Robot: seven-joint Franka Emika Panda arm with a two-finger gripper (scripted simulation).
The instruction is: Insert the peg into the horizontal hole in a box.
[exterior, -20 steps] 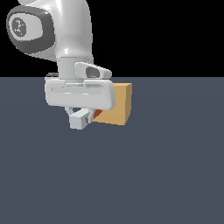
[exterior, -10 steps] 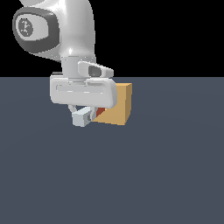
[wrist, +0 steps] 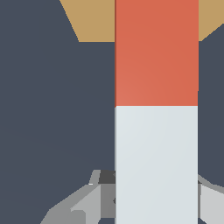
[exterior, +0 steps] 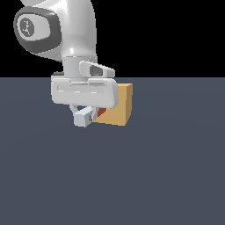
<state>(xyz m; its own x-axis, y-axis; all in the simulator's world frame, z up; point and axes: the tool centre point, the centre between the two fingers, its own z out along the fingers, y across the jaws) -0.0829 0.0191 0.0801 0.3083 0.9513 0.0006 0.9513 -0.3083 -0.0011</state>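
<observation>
The peg is held level against the box, its orange-red half pointed at the tan face and its pale half toward the gripper. In the exterior view only a small red patch is seen at the box's near face, just beside the fingers. The hole is hidden behind the peg. The gripper is seen clamped narrowly on the peg's pale end, low over the grey floor beside the box.
</observation>
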